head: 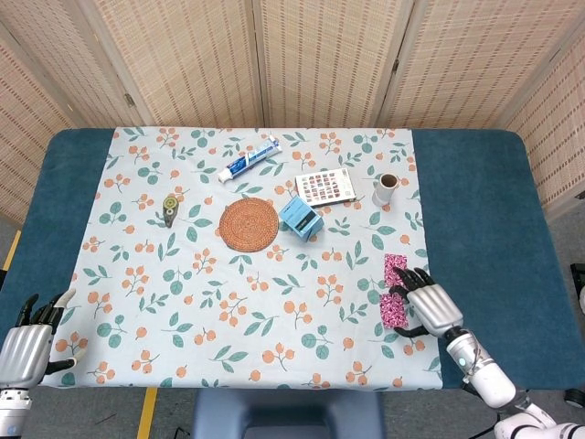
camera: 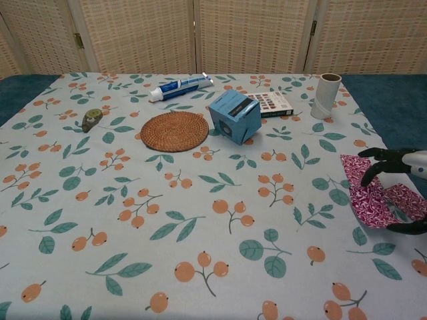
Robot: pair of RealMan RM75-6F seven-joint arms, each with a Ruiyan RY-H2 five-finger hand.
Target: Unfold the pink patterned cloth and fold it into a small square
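Note:
The pink patterned cloth lies folded near the right edge of the floral tablecloth, close to the front. In the chest view the cloth is bunched, its near flap raised off the table. My right hand is over its right side. The fingers curl over the flap from above and the thumb comes in from below, but the hand has not closed on the cloth. My left hand hangs off the table's front left corner with its fingers apart, holding nothing.
Further back stand a blue box, a round woven mat, a toothpaste tube, a flat patterned booklet, a white cardboard tube and a tape dispenser. Blue table shows right of the cloth.

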